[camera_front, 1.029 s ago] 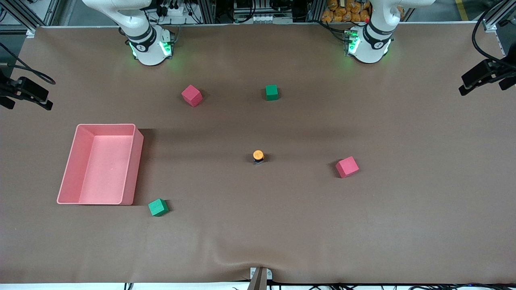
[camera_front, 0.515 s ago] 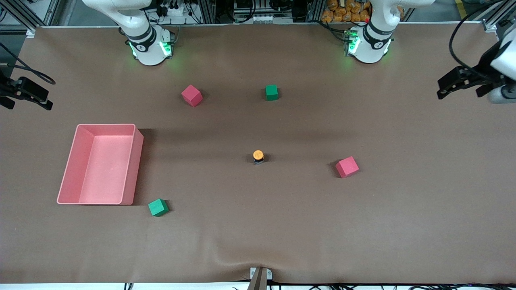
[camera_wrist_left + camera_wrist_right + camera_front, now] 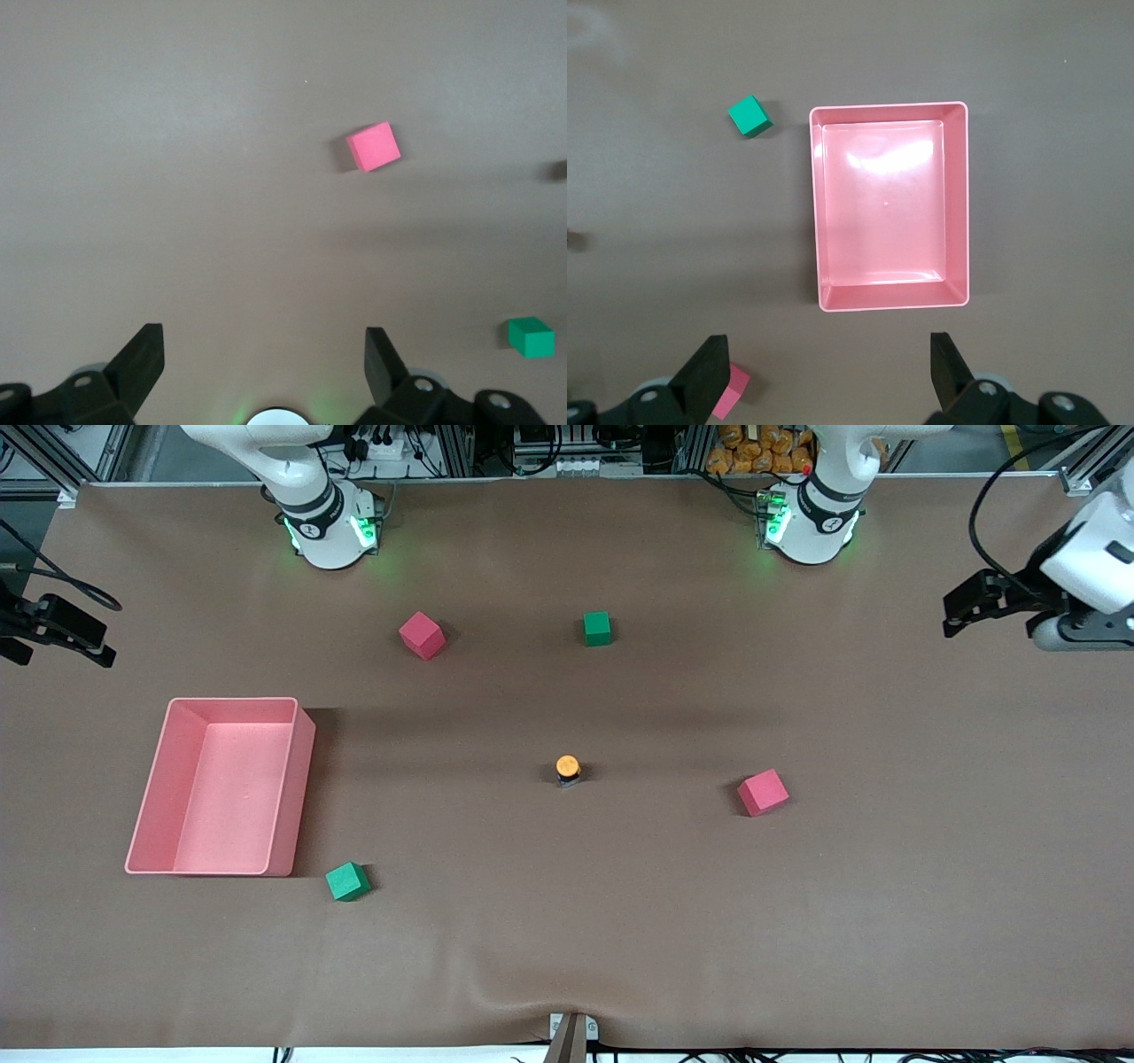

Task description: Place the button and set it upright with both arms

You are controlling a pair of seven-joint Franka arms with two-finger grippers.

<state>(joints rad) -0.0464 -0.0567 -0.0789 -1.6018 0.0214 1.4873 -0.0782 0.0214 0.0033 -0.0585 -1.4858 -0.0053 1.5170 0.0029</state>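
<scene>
The button [image 3: 567, 768] stands on the brown table mat near the middle, its orange cap up on its short black body. My left gripper [image 3: 950, 614] hangs open and empty over the left arm's end of the table, well away from the button. Its open fingers [image 3: 142, 354] frame bare mat in the left wrist view. My right gripper [image 3: 104, 645] waits open and empty at the right arm's end of the table. In the right wrist view its fingers [image 3: 709, 367] stand wide apart above the mat.
A pink bin [image 3: 301, 779] [image 3: 957, 204] lies toward the right arm's end. Red cubes [image 3: 422, 635] [image 3: 763, 792] and green cubes [image 3: 597, 628] [image 3: 347, 881] are scattered around the button. The left wrist view shows a red cube [image 3: 373, 147] and a green cube [image 3: 531, 336].
My left gripper has come in from the table's end toward the middle, and more of its white wrist now shows. The right arm, button and cubes have not moved.
</scene>
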